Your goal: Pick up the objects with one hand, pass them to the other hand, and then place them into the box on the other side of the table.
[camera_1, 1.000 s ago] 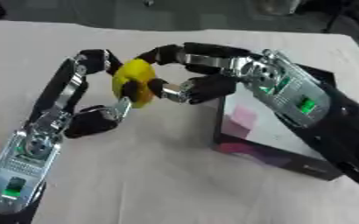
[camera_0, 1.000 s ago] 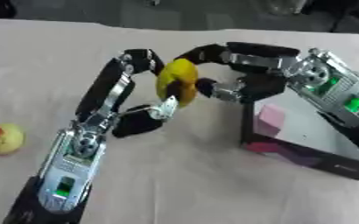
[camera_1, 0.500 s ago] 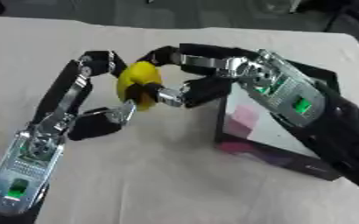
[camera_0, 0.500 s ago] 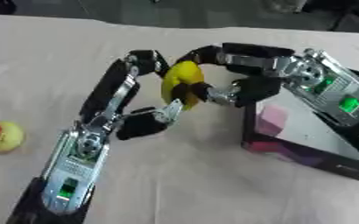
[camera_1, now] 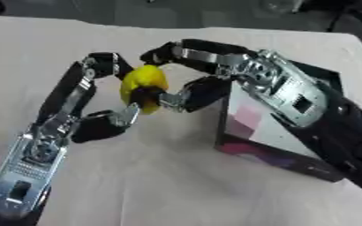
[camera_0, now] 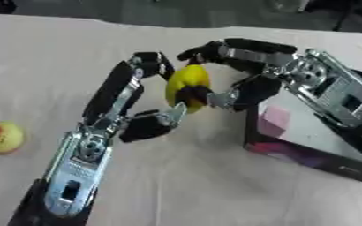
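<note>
A yellow oblong object (camera_0: 186,84) hangs above the table's middle, held between both hands. My left hand (camera_0: 134,103) reaches in from the lower left, with fingers curled over the object's top and the thumb under it. From the right, my right hand (camera_0: 242,73) closes fingers over its top and a thumb against its lower right side. The dark open box (camera_0: 346,165) lies on the right, with a pink thing (camera_0: 275,121) inside. A second yellow round object (camera_0: 1,137) with a reddish mark rests on the table at the far left.
A beige cloth (camera_0: 184,185) covers the table. The right forearm (camera_1: 335,128) lies over the box's far part. Dark shapes show past the table's far edge.
Both hands with the yellow object between them have stayed nearly in place; the right hand's thumb has closed in on the object's lower side.
</note>
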Robot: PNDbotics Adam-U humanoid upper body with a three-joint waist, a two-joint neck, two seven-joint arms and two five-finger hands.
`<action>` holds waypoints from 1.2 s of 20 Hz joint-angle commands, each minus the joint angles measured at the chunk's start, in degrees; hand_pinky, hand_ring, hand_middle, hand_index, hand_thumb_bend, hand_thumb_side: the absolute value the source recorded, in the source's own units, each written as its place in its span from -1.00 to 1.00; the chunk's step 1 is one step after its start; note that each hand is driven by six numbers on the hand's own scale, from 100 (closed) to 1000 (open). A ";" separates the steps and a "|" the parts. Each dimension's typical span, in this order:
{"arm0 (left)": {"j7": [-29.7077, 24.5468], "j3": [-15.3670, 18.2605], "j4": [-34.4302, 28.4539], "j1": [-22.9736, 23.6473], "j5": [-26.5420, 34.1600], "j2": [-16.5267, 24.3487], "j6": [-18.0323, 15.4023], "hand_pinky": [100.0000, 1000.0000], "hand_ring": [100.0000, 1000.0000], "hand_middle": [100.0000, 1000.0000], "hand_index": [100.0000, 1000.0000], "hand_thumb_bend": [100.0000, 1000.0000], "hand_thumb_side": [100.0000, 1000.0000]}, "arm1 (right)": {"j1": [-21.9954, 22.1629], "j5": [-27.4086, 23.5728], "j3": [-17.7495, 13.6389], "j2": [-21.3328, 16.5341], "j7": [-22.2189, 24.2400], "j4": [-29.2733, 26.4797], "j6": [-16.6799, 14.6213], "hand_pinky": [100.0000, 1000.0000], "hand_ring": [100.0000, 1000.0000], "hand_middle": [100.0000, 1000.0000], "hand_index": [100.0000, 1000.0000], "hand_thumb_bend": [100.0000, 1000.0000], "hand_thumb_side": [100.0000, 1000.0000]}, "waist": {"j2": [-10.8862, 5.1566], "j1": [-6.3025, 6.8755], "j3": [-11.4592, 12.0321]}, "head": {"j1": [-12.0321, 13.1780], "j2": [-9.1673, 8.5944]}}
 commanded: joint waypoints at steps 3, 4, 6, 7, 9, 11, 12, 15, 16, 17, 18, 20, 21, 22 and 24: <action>0.66 -0.12 -0.56 -0.85 -0.44 -0.76 0.36 0.52 0.21 -0.09 -0.08 -1.00 -0.58 | -0.55 -1.85 -0.62 -1.00 0.30 -0.68 -0.32 0.89 1.00 -0.06 0.07 -1.00 -0.57 | -0.08 -0.62 -0.21 | -0.30 0.04; 0.87 -0.11 -0.56 -0.80 -0.47 -0.75 0.50 0.52 0.21 -0.09 -0.08 -1.00 -0.60 | -0.49 -1.93 -0.70 -0.99 0.52 -0.68 -0.41 0.89 1.00 -0.06 0.06 -1.00 -0.57 | -0.09 -0.63 -0.25 | -0.26 0.00; 1.18 -0.16 -0.45 -0.67 -0.52 -0.70 0.74 0.52 0.21 -0.09 -0.06 -1.00 -0.70 | -0.35 -2.02 -0.84 -0.99 0.97 -0.68 -0.62 0.89 1.00 -0.08 0.05 -1.00 -0.61 | -0.13 -0.64 -0.33 | -0.20 -0.01; 1.34 -0.20 -0.38 -0.61 -0.54 -0.68 0.85 0.52 0.21 -0.09 -0.06 -1.00 -0.71 | -0.28 -2.07 -0.89 -0.98 1.17 -0.68 -0.73 0.89 1.00 -0.08 0.05 -1.00 -0.63 | -0.15 -0.64 -0.38 | -0.18 -0.07; 1.69 -0.23 -0.23 -0.47 -0.53 -0.65 1.17 0.52 0.22 -0.05 0.01 -1.00 -0.77 | -0.17 -2.17 -1.02 -1.02 1.53 -0.68 -0.88 0.88 1.00 -0.09 0.04 -1.00 -0.66 | -0.17 -0.65 -0.46 | -0.19 -0.07; 2.20 -0.13 -0.15 -0.36 -0.64 -0.52 1.66 0.57 0.30 0.07 0.18 -0.95 -0.63 | -0.07 -2.35 -1.19 -1.18 1.73 -0.68 -1.05 0.88 1.00 -0.10 0.03 -1.00 -0.70 | -0.21 -0.60 -0.54 | -0.16 -0.04; 2.62 -0.03 -0.12 -0.27 -0.69 -0.43 1.92 0.58 0.34 0.11 0.25 -0.83 -0.56 | -0.05 -2.44 -1.25 -1.25 1.78 -0.68 -1.04 0.88 1.00 -0.11 0.03 -1.00 -0.70 | -0.22 -0.57 -0.56 | -0.25 -0.06; 3.97 0.08 0.13 0.09 -0.73 -0.20 2.32 0.62 0.42 0.22 0.41 -0.32 -0.17 | -0.08 -2.75 -1.43 -1.38 1.99 -0.68 -1.07 0.87 1.00 -0.12 0.02 -1.00 -0.81 | -0.23 -0.51 -0.65 | -0.44 -0.03; 4.33 0.02 0.21 0.18 -0.70 -0.16 2.23 0.63 0.44 0.24 0.44 -0.18 -0.01 | -0.09 -2.84 -1.54 -1.40 1.97 -0.68 -1.01 0.87 1.00 -0.12 0.02 -1.00 -0.84 | -0.25 -0.51 -0.71 | -0.44 -0.02; 4.64 -0.02 0.27 0.29 -0.71 -0.12 2.06 0.63 0.45 0.26 0.47 -0.10 0.14 | -0.11 -2.91 -1.65 -1.41 1.85 -0.68 -0.88 0.87 1.00 -0.12 0.02 -1.00 -0.87 | -0.27 -0.51 -0.80 | -0.38 -0.06; 4.90 -0.03 0.36 0.38 -0.78 -0.06 1.99 0.64 0.46 0.28 0.51 0.07 0.33 | -0.17 -2.99 -1.72 -1.41 1.69 -0.68 -0.69 0.87 1.00 -0.12 0.02 -1.00 -0.89 | -0.29 -0.49 -0.89 | -0.21 -0.10; 5.55 0.07 0.49 0.45 -0.97 0.08 1.96 0.64 0.47 0.30 0.56 0.28 0.51 | -0.18 -3.11 -1.81 -1.50 1.40 -0.68 -0.58 0.86 1.00 -0.12 0.01 -1.00 -0.91 | -0.33 -0.40 -1.02 | -0.01 -0.06; 6.07 0.21 0.54 0.52 -1.04 0.14 2.14 0.64 0.47 0.30 0.57 0.30 0.52 | -0.14 -3.17 -1.89 -1.58 1.24 -0.68 -0.56 0.86 1.00 -0.12 0.01 -1.00 -0.91 | -0.35 -0.35 -1.08 | 0.04 -0.04; 6.64 0.33 0.59 0.56 -1.14 0.18 2.40 0.64 0.48 0.30 0.58 0.31 0.51 | -0.08 -3.25 -1.99 -1.66 1.08 -0.68 -0.54 0.86 1.00 -0.12 0.01 -1.00 -0.92 | -0.37 -0.30 -1.14 | 0.07 -0.05; 7.78 0.43 0.63 0.60 -1.38 0.22 2.91 0.64 0.49 0.30 0.59 0.34 0.53 | 0.06 -3.45 -2.16 -1.87 0.83 -0.68 -0.57 0.86 1.00 -0.13 0.01 -1.00 -0.92 | -0.44 -0.20 -1.34 | 0.09 -0.08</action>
